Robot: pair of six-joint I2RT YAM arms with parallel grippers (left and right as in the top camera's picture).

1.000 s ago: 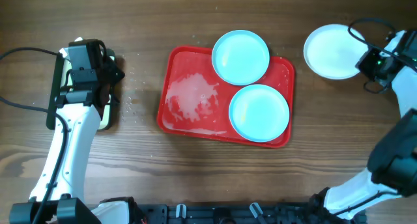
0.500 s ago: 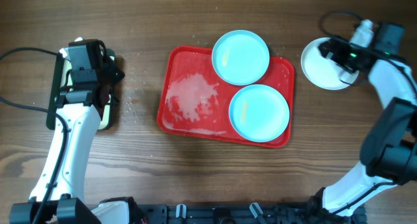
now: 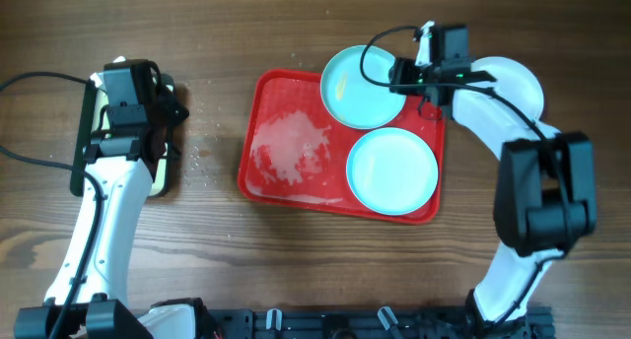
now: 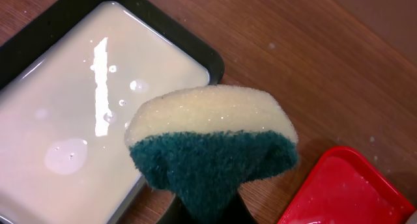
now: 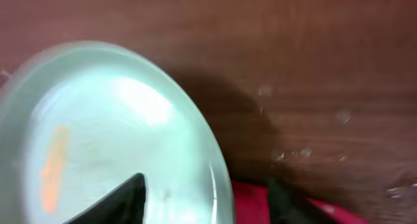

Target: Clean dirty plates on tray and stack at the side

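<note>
The red tray (image 3: 296, 186) lies mid-table, wet with suds on its left half. Two pale blue plates rest on it: the far one (image 3: 360, 88) (image 5: 98, 139) carries an orange smear, the near one (image 3: 391, 169) has one too. A white plate (image 3: 518, 83) lies on the table to the right, partly under my right arm. My right gripper (image 3: 402, 78) (image 5: 205, 201) is open, its fingers astride the far blue plate's right rim. My left gripper (image 3: 166, 112) (image 4: 208, 214) is shut on a yellow-and-green sponge (image 4: 212, 142), held above the cream tray.
A black-rimmed cream tray (image 3: 83, 147) (image 4: 71, 113) holding a film of water sits at the far left under my left arm. Droplets speckle the wood (image 3: 202, 152) between it and the red tray. The red tray's corner (image 4: 352, 191) shows in the left wrist view.
My right arm swung left from the white plate to the far blue plate's rim, and its jaws opened. The white plate stays on the table. The left arm has not moved.
</note>
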